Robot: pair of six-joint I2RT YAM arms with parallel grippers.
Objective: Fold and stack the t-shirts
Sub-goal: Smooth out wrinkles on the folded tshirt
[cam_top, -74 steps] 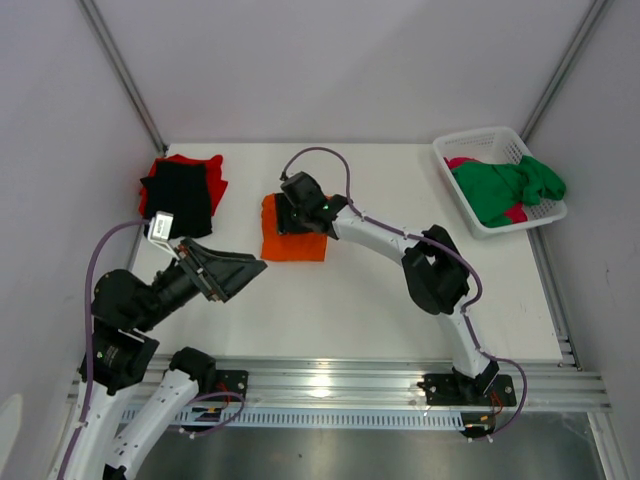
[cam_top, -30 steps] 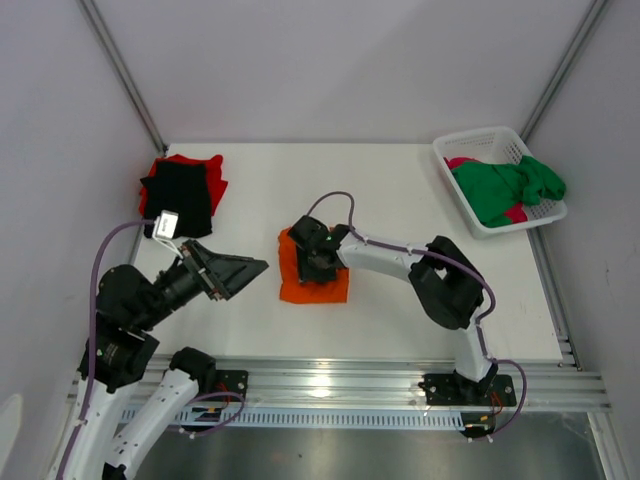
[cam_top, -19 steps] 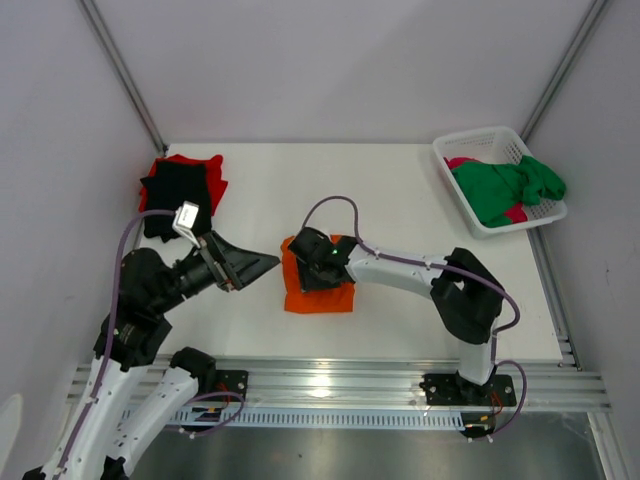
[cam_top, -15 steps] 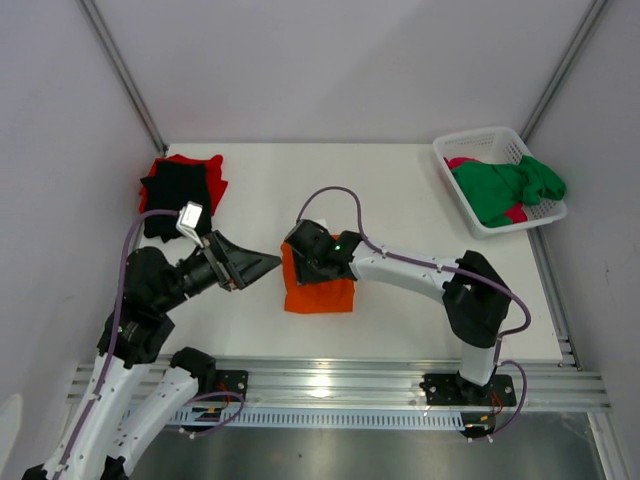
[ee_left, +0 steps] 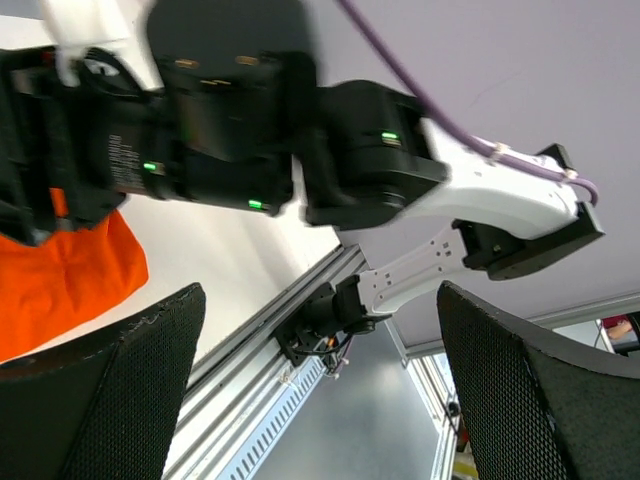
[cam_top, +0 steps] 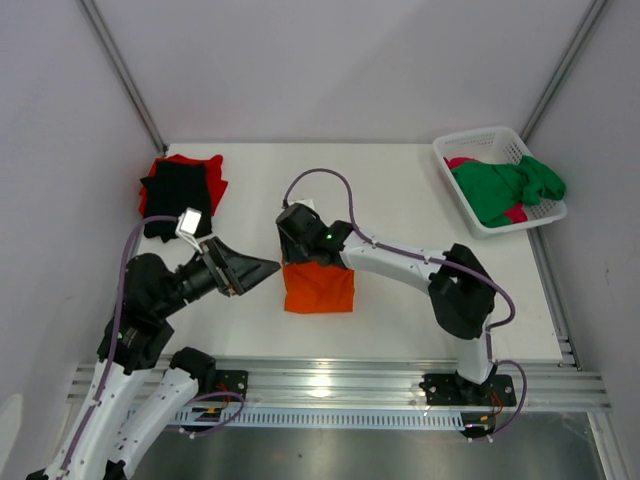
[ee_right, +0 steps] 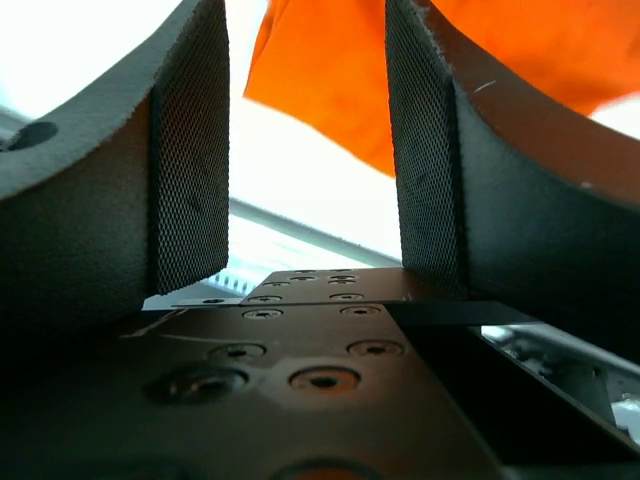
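Observation:
A folded orange t-shirt (cam_top: pixel 320 289) lies near the middle of the table, also in the left wrist view (ee_left: pixel 55 285) and in the right wrist view (ee_right: pixel 330 70). My right gripper (cam_top: pixel 297 252) hangs over its far edge, open, with nothing between the pads (ee_right: pixel 305 35). My left gripper (cam_top: pixel 268 268) stands open just left of the shirt, pointing at it; its fingers (ee_left: pixel 110 390) frame empty air (ee_left: pixel 318 300). At the far left a black t-shirt (cam_top: pixel 175 200) lies on a red t-shirt (cam_top: pixel 207 170). A green t-shirt (cam_top: pixel 510 190) and a pink t-shirt (cam_top: pixel 460 162) are bundled in the basket.
The white lattice basket (cam_top: pixel 480 136) sits at the far right corner. A metal rail (cam_top: pixel 340 380) runs along the near edge, with both arm bases on it. Grey walls close in the left and right sides.
The orange t-shirt was slid toward the near edge under the right gripper, which has since drawn back to its far edge. The left arm moved only a little.

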